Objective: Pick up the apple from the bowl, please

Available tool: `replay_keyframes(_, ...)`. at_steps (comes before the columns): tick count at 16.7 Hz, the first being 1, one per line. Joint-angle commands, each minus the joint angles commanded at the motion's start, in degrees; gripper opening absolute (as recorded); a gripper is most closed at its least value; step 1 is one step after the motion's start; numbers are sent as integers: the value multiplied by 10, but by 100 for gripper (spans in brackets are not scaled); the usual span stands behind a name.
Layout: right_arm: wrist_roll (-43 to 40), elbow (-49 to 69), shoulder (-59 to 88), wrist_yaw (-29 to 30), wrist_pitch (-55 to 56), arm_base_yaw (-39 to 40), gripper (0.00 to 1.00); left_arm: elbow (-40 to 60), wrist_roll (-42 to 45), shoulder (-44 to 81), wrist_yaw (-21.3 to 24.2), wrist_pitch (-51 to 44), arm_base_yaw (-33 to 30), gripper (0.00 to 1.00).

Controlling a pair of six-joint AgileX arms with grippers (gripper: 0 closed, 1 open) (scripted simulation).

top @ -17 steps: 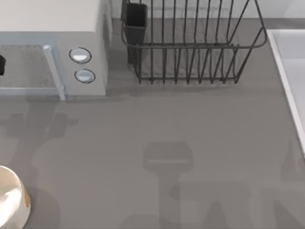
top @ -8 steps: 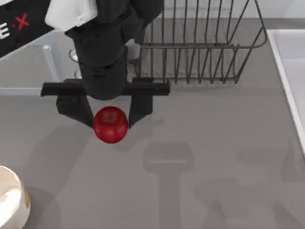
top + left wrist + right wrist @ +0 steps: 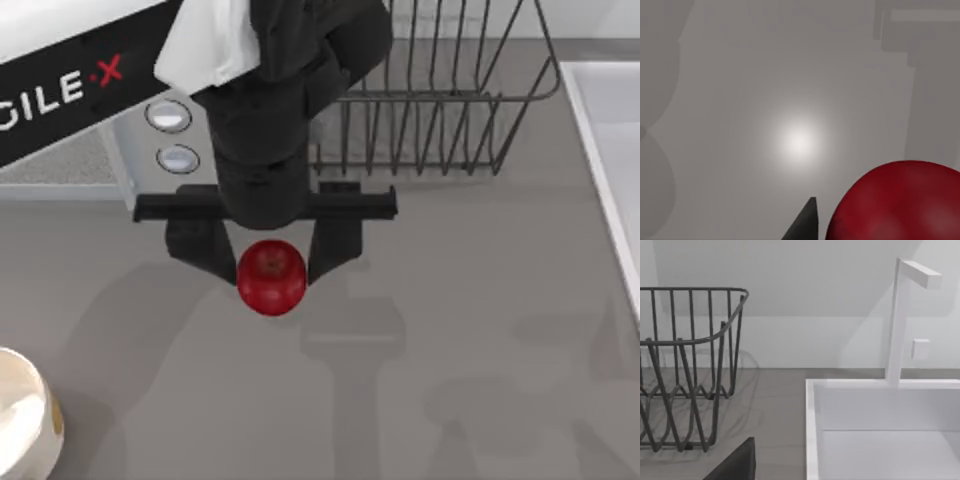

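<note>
The left gripper [image 3: 271, 262] pinches the apple [image 3: 271, 277] between its 2 fingers, above the open grey table [image 3: 480, 300] and well apart from the bowl [image 3: 22, 420] at the table's left edge. The fingers [image 3: 335, 245] meet only the upper flanks of the glossy fruit, so it could probably slip out and drop if the arm jolts or the squeeze eases. The right arm's finger state cannot be told.
</note>
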Motion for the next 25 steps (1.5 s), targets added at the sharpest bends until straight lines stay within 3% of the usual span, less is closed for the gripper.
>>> replay_keyframes(10,0,0,0,0,0,0,100,-187,1,34,0,224,0,0)
replay_keyframes(15,0,0,0,0,0,0,100,-203,1,37,0,241,0,0)
replay_keyframes(25,0,0,0,0,0,0,100,-203,1,37,0,241,0,75)
